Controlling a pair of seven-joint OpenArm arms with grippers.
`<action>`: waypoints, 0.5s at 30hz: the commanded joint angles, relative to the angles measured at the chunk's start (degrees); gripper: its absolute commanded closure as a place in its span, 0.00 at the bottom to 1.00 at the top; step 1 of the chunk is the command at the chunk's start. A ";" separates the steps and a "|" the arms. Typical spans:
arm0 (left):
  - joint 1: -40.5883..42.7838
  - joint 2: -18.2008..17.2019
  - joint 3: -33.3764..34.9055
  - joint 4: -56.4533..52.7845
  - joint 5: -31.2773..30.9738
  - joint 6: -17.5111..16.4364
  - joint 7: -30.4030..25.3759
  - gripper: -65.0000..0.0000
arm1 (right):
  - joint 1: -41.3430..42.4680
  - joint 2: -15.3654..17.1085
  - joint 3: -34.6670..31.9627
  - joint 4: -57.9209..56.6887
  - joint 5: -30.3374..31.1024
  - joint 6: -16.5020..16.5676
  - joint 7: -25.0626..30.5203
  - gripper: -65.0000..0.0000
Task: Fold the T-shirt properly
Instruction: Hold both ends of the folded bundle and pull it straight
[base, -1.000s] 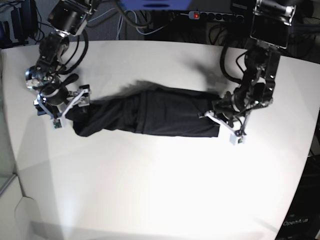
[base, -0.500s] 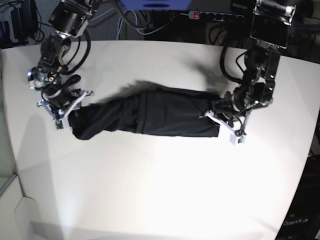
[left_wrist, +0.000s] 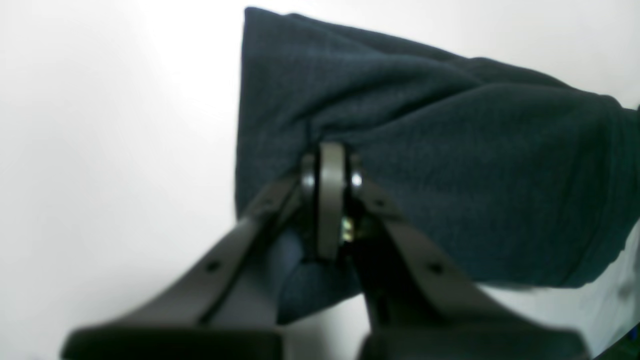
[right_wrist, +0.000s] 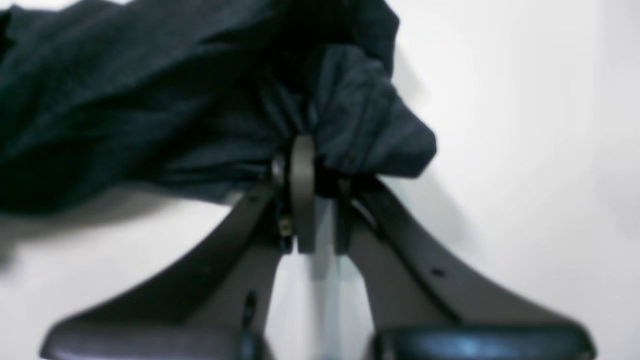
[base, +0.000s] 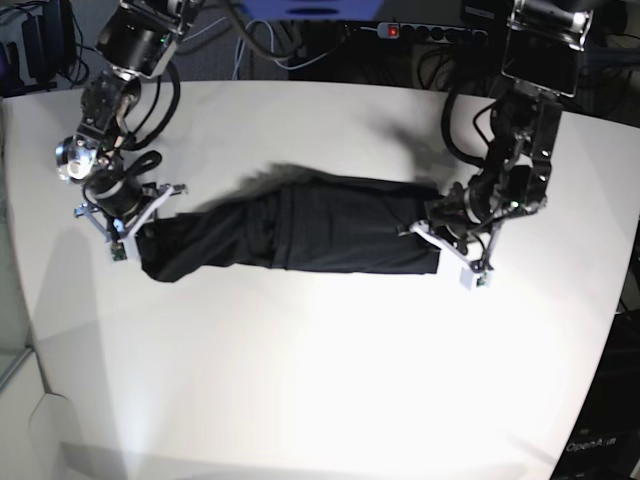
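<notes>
Black T-shirt (base: 300, 238), long folded band, creased

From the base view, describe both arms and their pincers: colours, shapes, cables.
Both arms are black, jointed metal with loose black cables looping along them. The left pincer has pale, whitish angular fingers on a black wrist. The right pincer has matching pale fingers, plus a shiny silver round joint above. In the wrist views the fingers look like dark curved struts meeting at rounded grey pads.

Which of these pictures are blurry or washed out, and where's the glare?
Base view: sharp; bright glare on the white table below the T-shirt, edges curved by the lens. Left wrist view: soft, left gripper blurred, table blown out at left. Right wrist view: blurrier; right gripper and cloth smeared.
</notes>
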 joint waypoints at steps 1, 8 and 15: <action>-0.33 -0.77 -0.33 0.45 1.37 0.93 1.41 0.99 | -0.12 0.57 -0.05 2.36 -0.45 -0.05 0.24 0.99; -0.33 -0.68 -0.33 4.58 1.37 1.02 1.41 0.99 | -0.73 0.57 -0.22 10.27 -0.45 -0.05 -0.02 0.99; -0.16 -0.60 -0.42 8.89 1.37 1.11 1.41 0.99 | -2.76 0.40 -0.31 15.37 -0.45 -0.05 -0.11 0.99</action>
